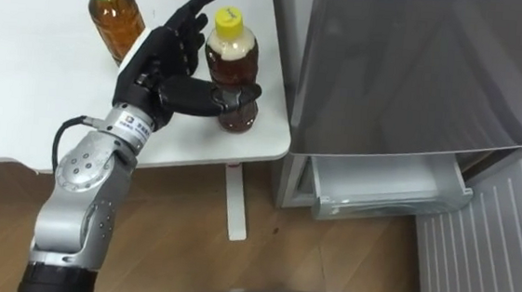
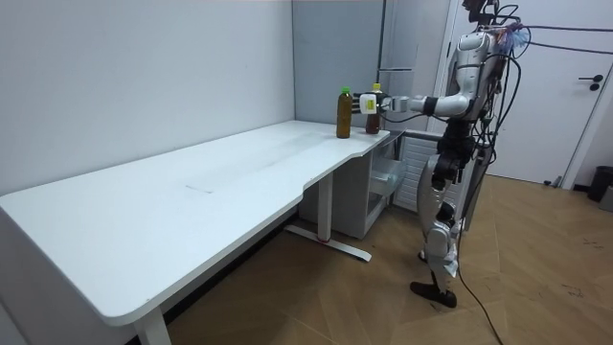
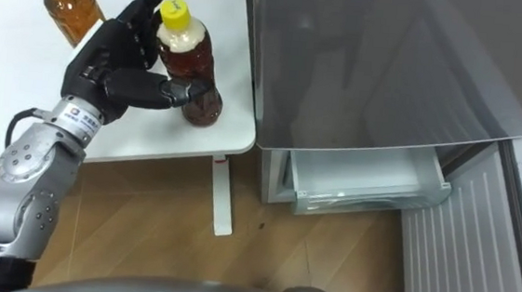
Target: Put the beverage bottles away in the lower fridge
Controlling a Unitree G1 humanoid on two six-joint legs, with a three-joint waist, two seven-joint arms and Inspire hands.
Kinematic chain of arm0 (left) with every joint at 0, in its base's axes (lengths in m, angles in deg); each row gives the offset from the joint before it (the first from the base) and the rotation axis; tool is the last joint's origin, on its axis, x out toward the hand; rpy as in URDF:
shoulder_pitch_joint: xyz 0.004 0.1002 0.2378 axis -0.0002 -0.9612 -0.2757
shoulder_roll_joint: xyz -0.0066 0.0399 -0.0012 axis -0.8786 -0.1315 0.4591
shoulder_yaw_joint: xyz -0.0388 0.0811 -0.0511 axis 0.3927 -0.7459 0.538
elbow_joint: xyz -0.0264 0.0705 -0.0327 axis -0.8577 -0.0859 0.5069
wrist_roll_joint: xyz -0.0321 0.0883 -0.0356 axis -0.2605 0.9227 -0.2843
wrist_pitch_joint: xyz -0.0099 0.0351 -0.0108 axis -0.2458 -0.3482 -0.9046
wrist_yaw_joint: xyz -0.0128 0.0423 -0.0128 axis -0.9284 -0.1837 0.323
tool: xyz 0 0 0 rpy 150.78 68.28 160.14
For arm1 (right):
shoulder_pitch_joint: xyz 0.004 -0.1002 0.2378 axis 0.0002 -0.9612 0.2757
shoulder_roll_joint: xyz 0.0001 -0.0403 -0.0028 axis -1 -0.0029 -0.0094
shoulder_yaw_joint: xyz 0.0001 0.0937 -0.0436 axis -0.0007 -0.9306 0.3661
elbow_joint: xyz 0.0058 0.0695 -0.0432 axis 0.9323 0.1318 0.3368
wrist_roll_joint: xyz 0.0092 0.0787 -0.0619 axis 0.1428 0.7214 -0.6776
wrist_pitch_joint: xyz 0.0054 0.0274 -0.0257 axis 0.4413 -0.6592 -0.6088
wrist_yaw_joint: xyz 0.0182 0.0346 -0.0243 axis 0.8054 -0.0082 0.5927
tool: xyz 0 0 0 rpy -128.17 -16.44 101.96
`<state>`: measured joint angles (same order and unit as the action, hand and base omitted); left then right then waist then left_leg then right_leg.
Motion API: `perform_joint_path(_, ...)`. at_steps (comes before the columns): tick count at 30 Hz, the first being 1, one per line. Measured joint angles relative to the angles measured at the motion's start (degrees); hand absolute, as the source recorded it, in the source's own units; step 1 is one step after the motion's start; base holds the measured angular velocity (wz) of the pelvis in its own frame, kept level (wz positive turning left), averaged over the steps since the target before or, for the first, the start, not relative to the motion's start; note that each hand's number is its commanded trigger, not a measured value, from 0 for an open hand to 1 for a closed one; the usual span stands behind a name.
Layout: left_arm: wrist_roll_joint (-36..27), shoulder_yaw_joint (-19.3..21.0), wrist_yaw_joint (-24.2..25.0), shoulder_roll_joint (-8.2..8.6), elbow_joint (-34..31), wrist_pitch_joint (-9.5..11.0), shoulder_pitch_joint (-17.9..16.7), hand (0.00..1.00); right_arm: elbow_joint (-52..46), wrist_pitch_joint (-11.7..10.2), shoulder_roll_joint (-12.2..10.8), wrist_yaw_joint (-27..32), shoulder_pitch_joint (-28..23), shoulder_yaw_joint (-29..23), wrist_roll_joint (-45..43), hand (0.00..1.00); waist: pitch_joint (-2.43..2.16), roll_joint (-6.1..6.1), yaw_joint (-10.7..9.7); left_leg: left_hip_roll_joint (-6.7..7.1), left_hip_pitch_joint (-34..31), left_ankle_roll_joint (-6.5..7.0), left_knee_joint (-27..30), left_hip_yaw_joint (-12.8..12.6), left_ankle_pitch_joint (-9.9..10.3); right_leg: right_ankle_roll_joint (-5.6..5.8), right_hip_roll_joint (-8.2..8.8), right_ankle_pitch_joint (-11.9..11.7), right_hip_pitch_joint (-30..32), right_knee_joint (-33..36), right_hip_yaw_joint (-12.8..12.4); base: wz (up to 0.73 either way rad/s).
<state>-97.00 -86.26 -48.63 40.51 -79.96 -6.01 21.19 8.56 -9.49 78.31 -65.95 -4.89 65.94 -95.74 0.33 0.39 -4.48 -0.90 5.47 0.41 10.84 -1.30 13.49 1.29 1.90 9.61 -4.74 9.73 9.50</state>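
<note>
Two tea bottles stand at the near right corner of the white table [image 1: 22, 99]. The yellow-capped one [image 1: 233, 64] is closest to the corner, and the green-capped one [image 1: 114, 18] stands further left and back. My left hand [image 1: 160, 63] is at the yellow-capped bottle [image 3: 191, 61]. Its thumb lies across the bottle's front and its straight fingers rise along the bottle's left side. In the room view I stand by the table's end with that arm stretched out to the bottles [image 2: 373, 107].
The grey fridge [image 1: 417, 65] stands right of the table. Its lower compartment is open, showing a pale drawer [image 1: 389, 184], and a white ribbed panel [image 1: 486, 257] stands at the lower right. Wooden floor lies below the table edge, with the table's leg [image 1: 235, 200].
</note>
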Motion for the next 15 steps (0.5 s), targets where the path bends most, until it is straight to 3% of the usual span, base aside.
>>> perform_joint_path(15,0.1,-0.5,0.9,-0.01,0.0,0.0,0.0,0.00,0.1,0.0,0.0,0.0,-0.1,1.1,-0.3,0.00,0.06,0.29,-0.1,0.00,0.1,0.00,0.0,0.0,0.0,-0.02,0.00,0.0,-0.1,0.0,0.0,0.00)
